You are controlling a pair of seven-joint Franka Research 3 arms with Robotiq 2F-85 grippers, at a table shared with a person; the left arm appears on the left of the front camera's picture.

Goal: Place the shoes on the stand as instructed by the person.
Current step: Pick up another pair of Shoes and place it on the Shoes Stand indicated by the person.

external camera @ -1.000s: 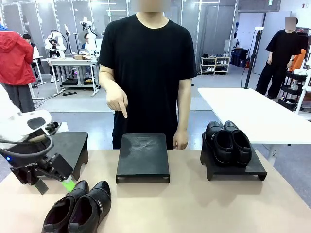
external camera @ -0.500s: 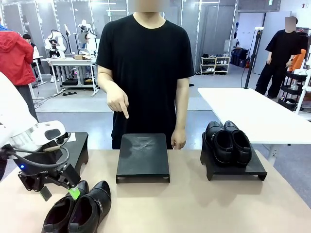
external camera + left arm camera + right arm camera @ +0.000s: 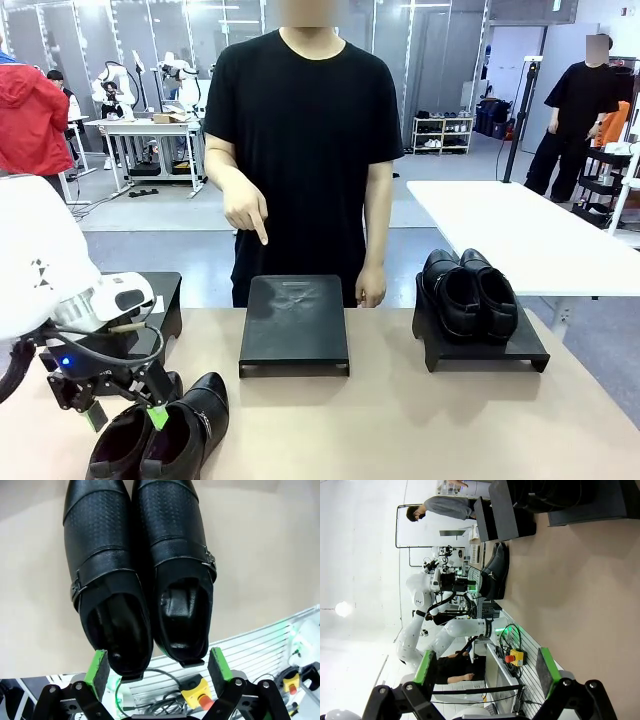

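1. Looks like a robotics lab or test hall: large, open, brightly lit.
2. Grey floor (image 3: pixel 200 265) running far back, with tall glazed panels (image 3: pixel 440 60) behind.
3. Several work tables: a tan one (image 3: pixel 400 420) up front, a white one (image 3: pixel 520 235) to the side, and another (image 3: pixel 150 128) farther off with gear on it.
4. White robot arm (image 3: pixel 30 250) at the tan table, with a yellow box carrying a red stop button (image 3: pixel 196 692) and loose cables (image 3: pixel 165 700) near its base.
5. Low shelf rack (image 3: pixel 443 133) at the back, perhaps stocked with footwear, though too small to be sure.
6. Black pole on a stand (image 3: pixel 522 120). A person (image 3: pixel 300 130) at the tan table, with others (image 3: pixel 575 110) standing farther off.
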